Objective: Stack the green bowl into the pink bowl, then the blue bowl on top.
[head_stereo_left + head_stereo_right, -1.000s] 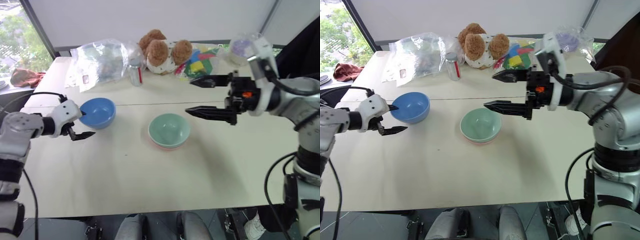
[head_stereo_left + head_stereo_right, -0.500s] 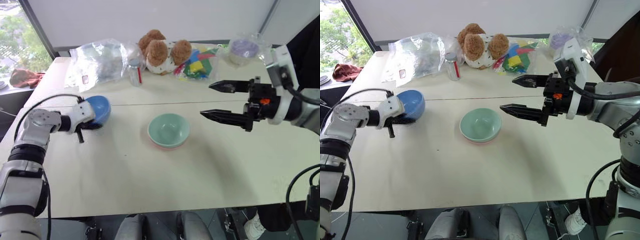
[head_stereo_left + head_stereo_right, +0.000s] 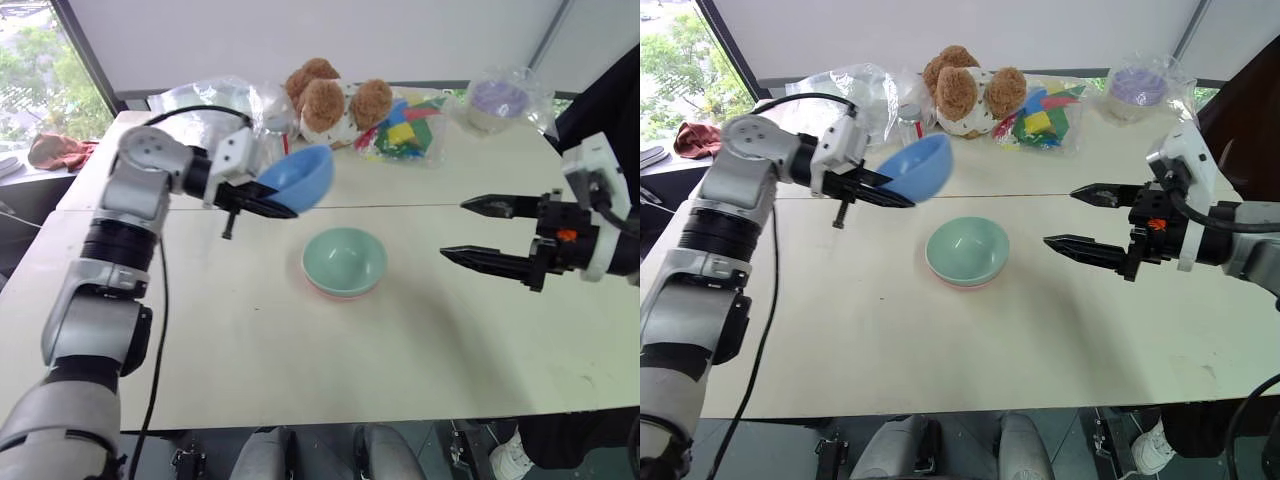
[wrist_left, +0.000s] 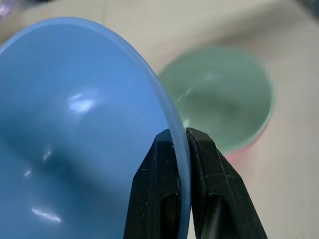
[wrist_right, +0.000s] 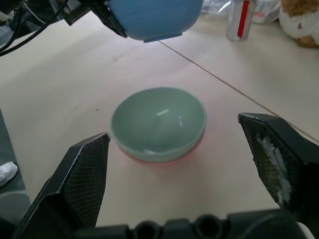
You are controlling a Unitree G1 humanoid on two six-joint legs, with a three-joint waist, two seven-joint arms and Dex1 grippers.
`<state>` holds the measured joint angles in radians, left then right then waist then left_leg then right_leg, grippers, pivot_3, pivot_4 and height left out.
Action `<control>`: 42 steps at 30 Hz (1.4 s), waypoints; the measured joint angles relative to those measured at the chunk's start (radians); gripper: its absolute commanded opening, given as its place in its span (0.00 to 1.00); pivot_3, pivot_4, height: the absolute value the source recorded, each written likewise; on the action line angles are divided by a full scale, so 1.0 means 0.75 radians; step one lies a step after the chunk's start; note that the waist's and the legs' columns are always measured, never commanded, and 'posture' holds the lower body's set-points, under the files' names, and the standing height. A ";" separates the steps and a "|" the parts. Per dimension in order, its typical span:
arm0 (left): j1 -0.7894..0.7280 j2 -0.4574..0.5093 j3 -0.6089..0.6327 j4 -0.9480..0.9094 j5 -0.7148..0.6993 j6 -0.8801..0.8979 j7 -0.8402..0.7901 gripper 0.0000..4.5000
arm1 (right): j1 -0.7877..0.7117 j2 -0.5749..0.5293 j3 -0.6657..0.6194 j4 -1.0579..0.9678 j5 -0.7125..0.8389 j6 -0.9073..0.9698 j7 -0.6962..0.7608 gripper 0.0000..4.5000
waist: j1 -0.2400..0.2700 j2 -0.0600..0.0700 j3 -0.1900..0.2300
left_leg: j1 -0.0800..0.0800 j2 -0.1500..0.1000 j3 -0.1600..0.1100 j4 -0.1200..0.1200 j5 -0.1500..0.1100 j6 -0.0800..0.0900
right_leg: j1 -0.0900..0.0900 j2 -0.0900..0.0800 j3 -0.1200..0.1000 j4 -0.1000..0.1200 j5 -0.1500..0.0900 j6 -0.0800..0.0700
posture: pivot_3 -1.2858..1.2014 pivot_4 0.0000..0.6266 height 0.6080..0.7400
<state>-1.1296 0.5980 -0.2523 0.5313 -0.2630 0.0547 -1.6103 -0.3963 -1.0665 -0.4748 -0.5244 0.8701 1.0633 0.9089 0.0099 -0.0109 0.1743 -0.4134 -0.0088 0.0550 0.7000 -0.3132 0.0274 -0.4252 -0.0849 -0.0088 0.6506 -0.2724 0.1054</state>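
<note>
The small, round, sky-blue plastic bowl was off the table and in the air, tilted on its side, held up and a little to the robot's left of the stack. The left gripper had its two black fingers pressed together on the bowl's thin rim, one finger inside the wall and one outside, as the left wrist view showed plainly. Below it, the small pale mint-green plastic bowl sat upright and nested inside the light-pink plastic bowl, of which only a thin pink edge peeked out beneath the green. That pair rested near the middle of the pale tabletop.

The right gripper hung over the table on the robot's right of the stack, well apart from it, its long black fingers spread wide with nothing between them.

To my eye the blue bowl looked light and stiff, a smooth, glossy shell that would keep its shape under a pinch but could slide in the fingers. A hold at one spot of the rim let the bowl hang askew, so I judged it might swing or slip if moved sharply. The rim seemed the only sensible place to take it, since the rounded wall offered no flat. It would need levelling over the green bowl before letting go, or it might land cocked on the edge.
</note>
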 measured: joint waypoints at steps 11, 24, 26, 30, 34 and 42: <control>0.002 0.003 -0.382 -0.138 -0.130 -0.085 -0.001 0.01 | 0.183 -0.027 -0.180 -0.118 0.076 0.019 -0.069 1.00 | 0.001 0.000 0.000 | 0.001 0.001 -0.001 0.000 0.000 0.001 | 0.001 0.003 0.002 0.000 0.000 0.000 | 0.52 0.24 1.00; 0.063 -0.078 -0.313 -0.136 -0.093 -0.081 -0.001 0.97 | 0.224 -0.060 -0.201 -0.129 0.115 0.005 -0.113 1.00 | 0.000 0.000 0.000 | 0.001 0.001 -0.002 0.001 0.000 0.001 | 0.001 0.004 0.002 0.000 0.000 0.000 | 0.52 0.24 1.00; 0.062 -0.057 -0.253 -0.142 -0.101 -0.056 0.000 0.97 | 0.220 -0.068 -0.185 -0.125 0.114 -0.004 -0.109 1.00 | -0.001 0.000 0.000 | 0.001 0.001 -0.002 0.001 0.000 0.001 | 0.001 0.004 0.002 0.000 0.000 0.000 | 0.52 0.24 1.00; 0.064 0.076 -0.083 -0.202 -0.157 0.128 0.012 0.97 | 0.213 -0.078 -0.125 -0.096 0.099 -0.051 -0.086 1.00 | -0.006 0.000 0.000 | 0.001 0.001 -0.002 0.001 0.000 0.001 | 0.001 0.004 0.002 0.001 0.000 0.000 | 0.52 0.24 1.00; 0.149 0.272 0.106 -0.352 -0.221 0.328 0.052 0.97 | 0.185 -0.091 -0.054 -0.047 0.070 -0.107 -0.048 1.00 | -0.015 0.001 -0.001 | 0.002 0.001 -0.002 0.000 0.000 0.000 | 0.001 0.004 0.002 0.000 0.000 0.000 | 0.52 0.24 1.00; 0.568 0.502 0.365 -0.636 -0.301 0.601 0.198 0.97 | 0.076 -0.115 0.132 0.054 0.002 -0.218 0.037 1.00 | -0.028 0.001 0.000 | 0.003 0.002 -0.003 0.001 0.000 0.000 | 0.003 0.001 0.002 0.000 0.000 0.000 | 0.52 0.24 1.00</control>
<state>-0.7034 0.9744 0.0217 0.0541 -0.4887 0.5055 -1.4615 -0.3391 -1.1527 -0.3755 -0.4840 0.8715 0.8998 0.9365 -0.0111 -0.0106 0.1740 -0.4115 -0.0075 0.0525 0.7004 -0.3130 0.0273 -0.4227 -0.0846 -0.0075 0.6508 -0.2725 0.1053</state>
